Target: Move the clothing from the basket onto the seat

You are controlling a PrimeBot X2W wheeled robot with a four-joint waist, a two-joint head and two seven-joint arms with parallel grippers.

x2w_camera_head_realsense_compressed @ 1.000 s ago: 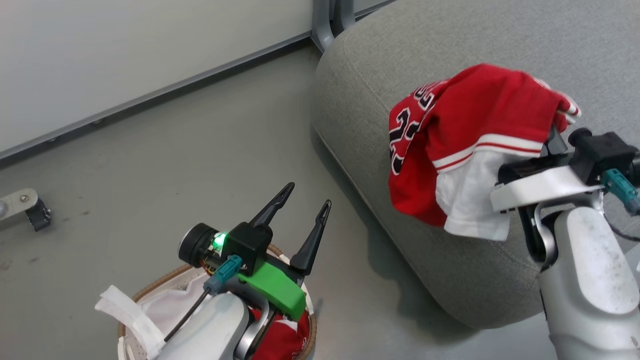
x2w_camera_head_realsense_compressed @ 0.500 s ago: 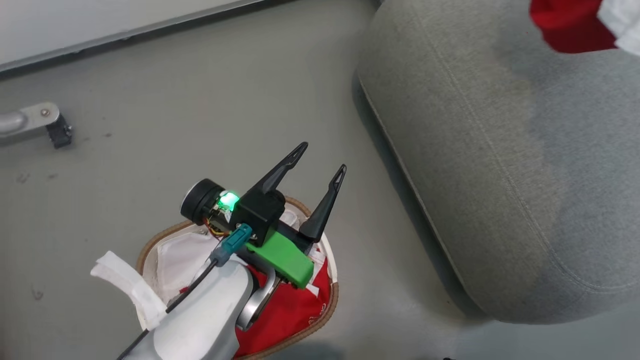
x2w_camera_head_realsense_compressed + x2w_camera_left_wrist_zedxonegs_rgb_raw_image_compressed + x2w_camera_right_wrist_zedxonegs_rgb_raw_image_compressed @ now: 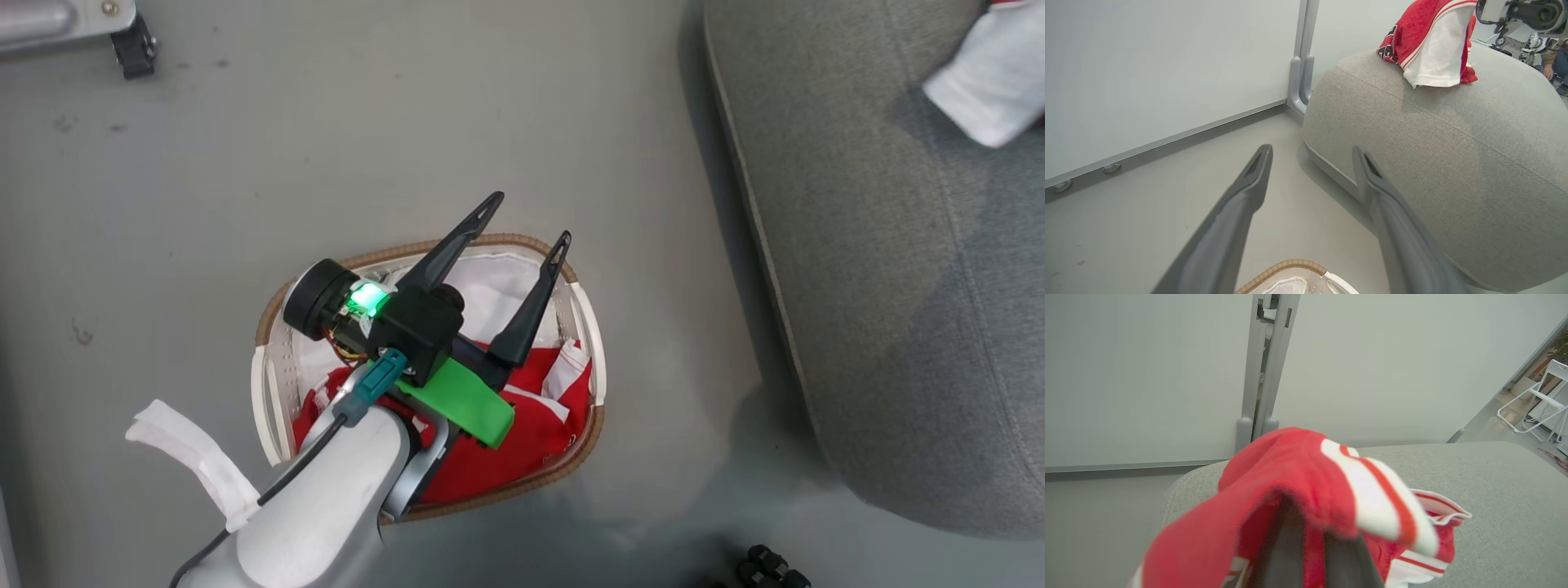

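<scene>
Grey floor (image 3: 408, 122) | caster (image 3: 132, 55) top-left | left pincer (image 3: 529, 218) spread over basket (image 3: 589, 359), clothing (image 3: 522, 441) inside

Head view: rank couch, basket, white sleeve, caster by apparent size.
1. couch, cut off by the frame
2. basket
3. white sleeve, also cut off by the frame
4. caster

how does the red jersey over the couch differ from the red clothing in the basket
The jersey hangs bunched from the shut right gripper above the couch; the basket clothing lies loose in the basket, ungripped, under the open left gripper. The jersey shows black-and-white lettering and a plain white sleeve; the basket clothing shows neither. Both are red with white striped trim.
</scene>
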